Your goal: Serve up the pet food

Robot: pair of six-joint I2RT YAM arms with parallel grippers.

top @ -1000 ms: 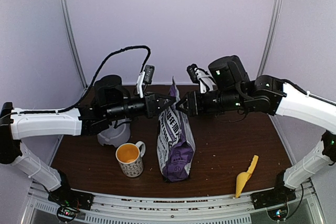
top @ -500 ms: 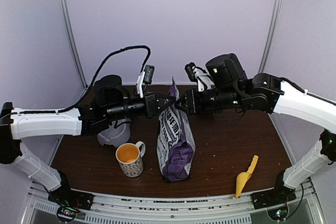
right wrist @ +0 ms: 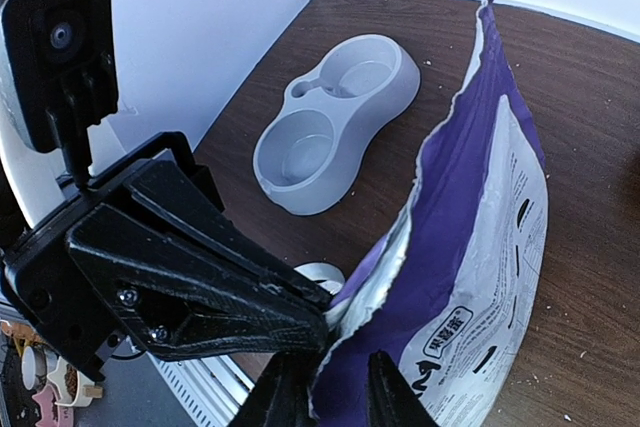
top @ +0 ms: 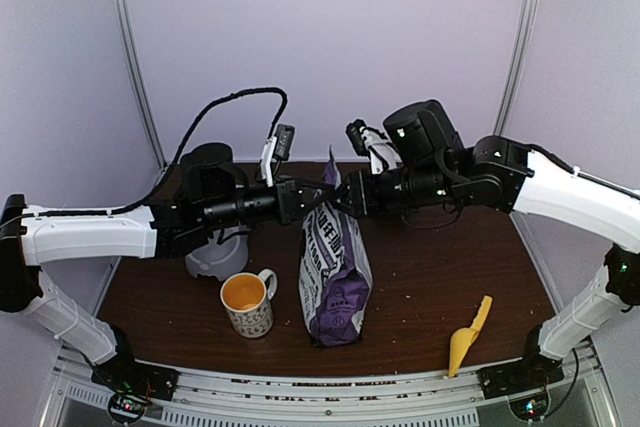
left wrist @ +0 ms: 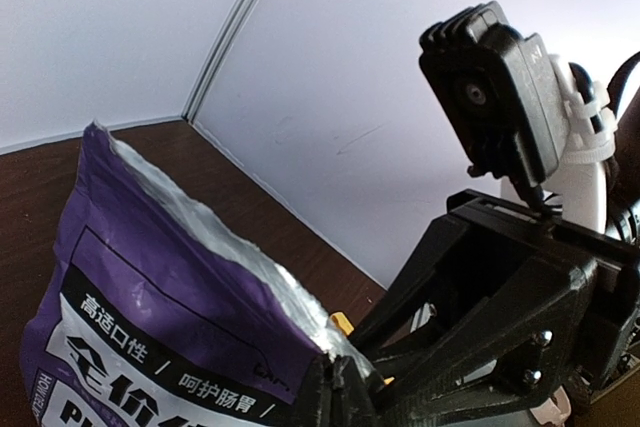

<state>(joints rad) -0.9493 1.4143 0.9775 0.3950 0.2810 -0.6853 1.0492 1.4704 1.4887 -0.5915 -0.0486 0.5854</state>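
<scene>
Bag (top: 335, 277) top edge pinched by left gripper (top: 326, 194), right gripper (top: 344, 201) closing on it

My left arm (top: 90, 232) and right arm (top: 585, 197) have white shells and black joints. A black cable (top: 235, 97) loops off the left. Silver screws (right wrist: 125, 297) stud the black fingers (right wrist: 200, 277) of the left gripper (top: 330, 194).

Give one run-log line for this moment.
left end effector: shut on purple bag top | right end effector: closing on purple bag top | double bowl: empty
</scene>
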